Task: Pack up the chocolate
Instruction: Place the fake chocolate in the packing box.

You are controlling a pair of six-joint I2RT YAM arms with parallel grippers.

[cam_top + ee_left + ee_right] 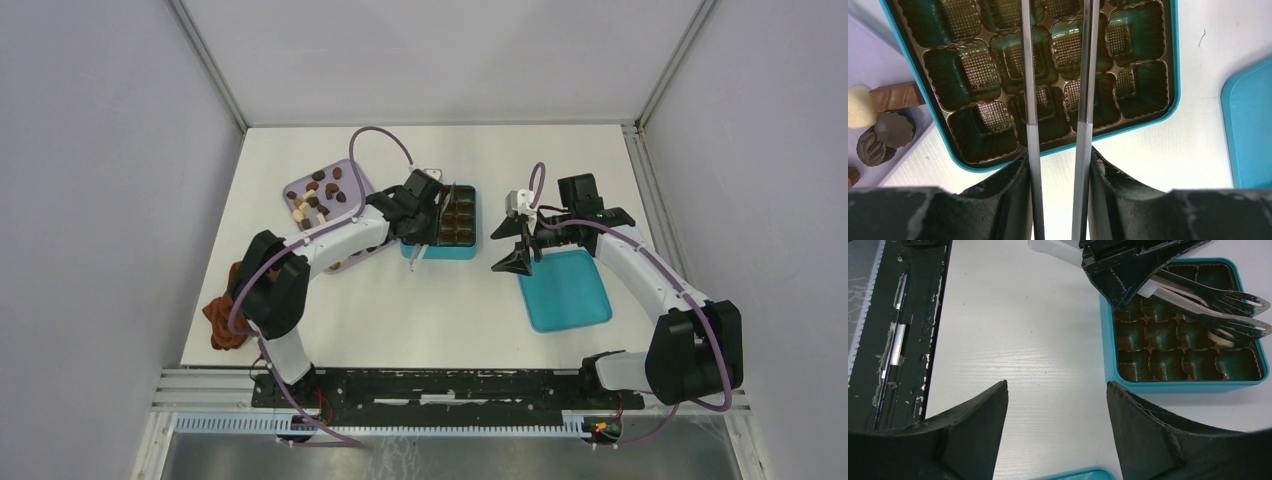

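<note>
Several small chocolate pieces (318,195), dark, tan and cream, lie on the lilac tray (352,168); a few show at the left of the left wrist view (883,132). The teal box (440,254) with brown cells stands right of the tray. My left gripper (418,215) is partly open around metal tongs (1029,75), whose arms reach over the box's cells (963,162). In the right wrist view a pale piece (1220,338) shows at the tong tips (1243,327); I cannot tell whether it is held. My right gripper (512,245) is open and empty above the table, right of the box (1188,386).
A teal lid (565,290) lies flat at the right under my right arm, and shows in the left wrist view (1248,135). A reddish-brown cloth (225,315) lies at the table's left edge. The black base rail (893,330) runs along the near edge.
</note>
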